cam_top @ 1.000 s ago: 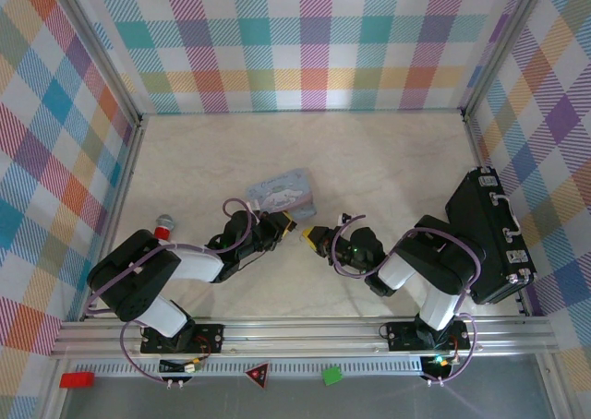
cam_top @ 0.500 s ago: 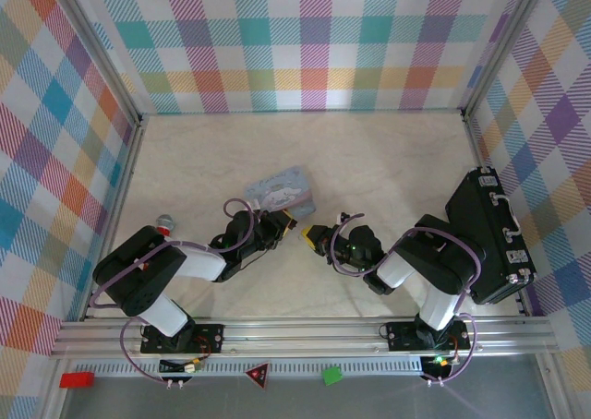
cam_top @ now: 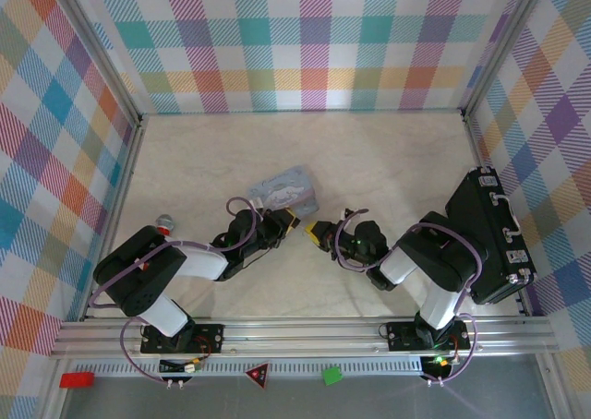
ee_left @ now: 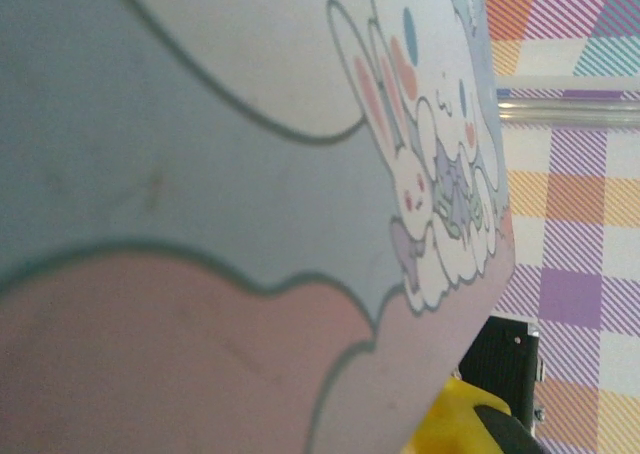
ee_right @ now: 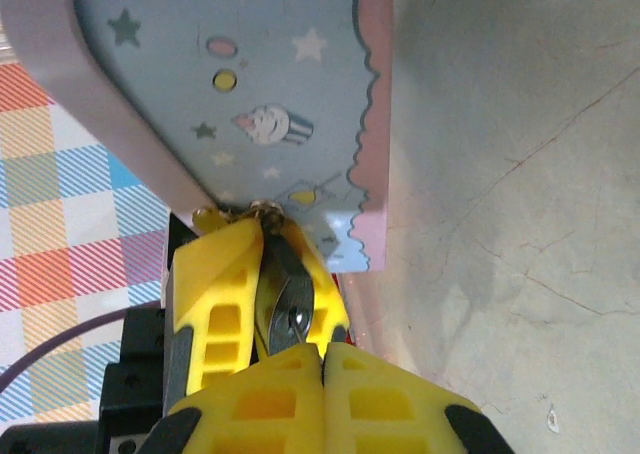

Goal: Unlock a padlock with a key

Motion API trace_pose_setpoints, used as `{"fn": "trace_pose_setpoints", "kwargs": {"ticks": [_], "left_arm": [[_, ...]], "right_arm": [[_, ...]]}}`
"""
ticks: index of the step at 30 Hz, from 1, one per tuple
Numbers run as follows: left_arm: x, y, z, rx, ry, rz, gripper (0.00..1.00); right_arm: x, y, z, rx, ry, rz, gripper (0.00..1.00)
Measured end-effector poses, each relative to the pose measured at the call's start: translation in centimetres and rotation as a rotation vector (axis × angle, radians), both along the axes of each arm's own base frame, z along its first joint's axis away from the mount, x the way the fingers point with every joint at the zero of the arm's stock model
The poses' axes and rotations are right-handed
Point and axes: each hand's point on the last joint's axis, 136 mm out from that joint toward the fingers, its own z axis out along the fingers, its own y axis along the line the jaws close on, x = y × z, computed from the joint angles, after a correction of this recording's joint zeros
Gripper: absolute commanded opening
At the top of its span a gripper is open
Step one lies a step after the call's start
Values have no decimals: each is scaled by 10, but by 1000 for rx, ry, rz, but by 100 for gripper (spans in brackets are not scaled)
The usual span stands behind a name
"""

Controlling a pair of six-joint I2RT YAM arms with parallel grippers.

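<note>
So the two arms meet around the middle of the table, a bit toward its near edge, right beside the tin. The left gripper is clamped on the padlock — in the right wrist view the little dark body sits pinched between its yellow fingers. There's a thin shiny bit at the tin end, probably the shackle. The round silvery spot at the other end looks like the keyhole, and it faces the other arm.

The right gripper has its jaws squeezed fully together, with the tips just short of that keyhole end. I honestly can't make out the key between them. It's too thin and it's hidden, so I can only guess it's pinched in there.

My read is that this is the insertion step, and it's all about alignment:

- Keep the left arm dead steady and let only the right arm move.
- Line the key up with the slot before pushing. A tiny key will skate off the face or twist in the grip if it goes in crooked.
- Push slow and straight along the lock's length, then turn from the wrist — no sideways drag.
- Watch the tin. It's close enough that a nudge could knock the lock off line.
</note>
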Motion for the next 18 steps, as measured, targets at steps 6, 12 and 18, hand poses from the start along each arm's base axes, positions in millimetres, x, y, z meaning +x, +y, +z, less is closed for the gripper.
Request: {"fn": "trace_pose_setpoints", "kwargs": {"ticks": [6, 12, 18], "left_arm": [[-1, -6, 5, -7, -11, -14, 4], [-1, -11, 10, -13, -20, -21, 4], [-1, -11, 10, -13, -20, -20, 4]], "right_arm": [[0, 1, 4, 16, -4, 7, 0], [3, 4, 9, 30, -15, 10, 0], [3, 4, 9, 30, -15, 9, 0]]}}
